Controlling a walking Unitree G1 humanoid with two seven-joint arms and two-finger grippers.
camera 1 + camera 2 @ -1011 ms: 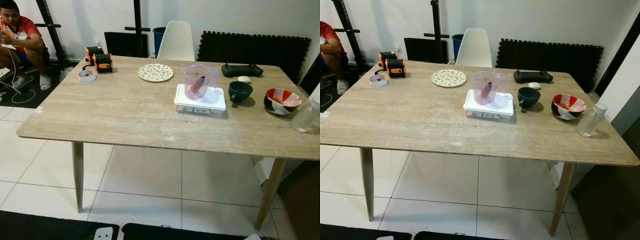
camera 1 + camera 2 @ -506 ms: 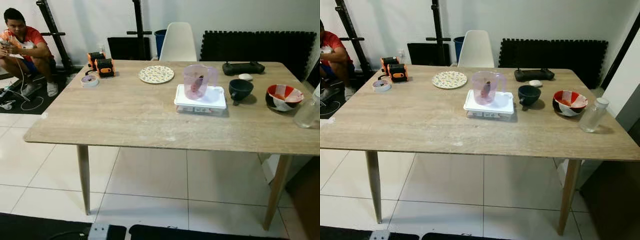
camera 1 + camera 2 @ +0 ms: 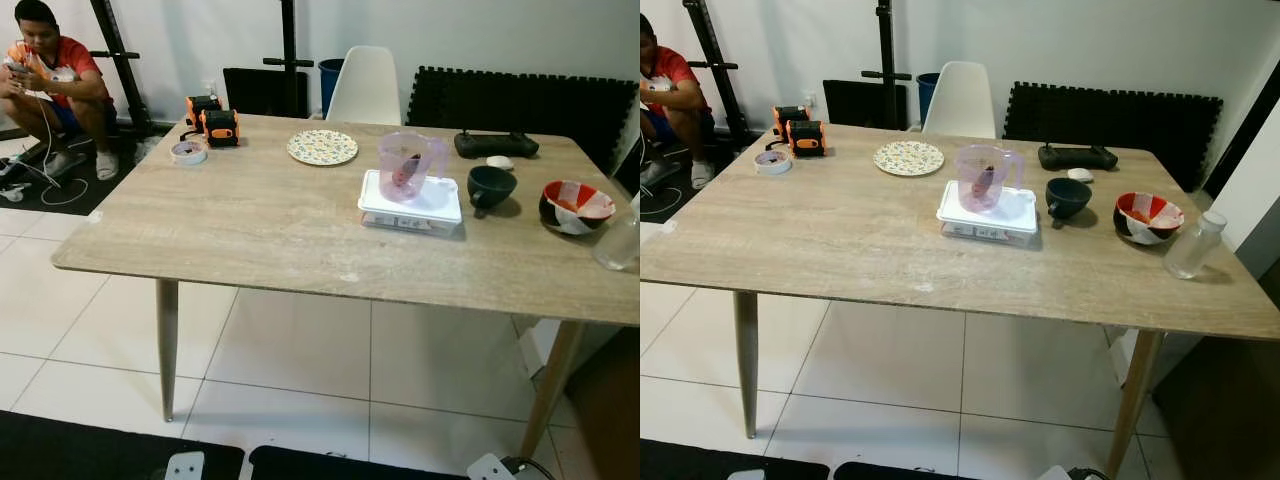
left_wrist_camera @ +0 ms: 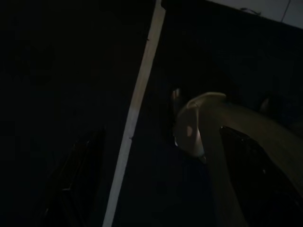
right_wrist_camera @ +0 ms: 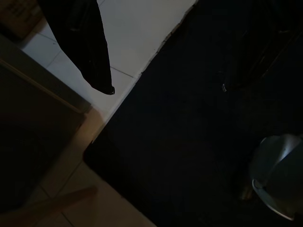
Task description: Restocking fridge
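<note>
Left eye view: the wooden table (image 3: 250,230) carries, from left to right, a tape roll (image 3: 188,152), a patterned plate (image 3: 322,147), a pink jug (image 3: 405,166) standing on a white lidded container (image 3: 411,201), a dark cup (image 3: 490,186), a red bowl (image 3: 576,205) and a clear bottle (image 3: 1193,245). Nothing looks picked up and no fridge is visible, so restocking seems barely begun. Both arms hang idle over the floor; I cannot tell either gripper's finger state.

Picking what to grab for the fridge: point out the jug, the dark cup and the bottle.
jug (image 3: 985,178): right eye view, its clear body.
dark cup (image 3: 1068,196): right eye view, its side.
bottle (image 3: 1193,247): right eye view, its clear body.
</note>
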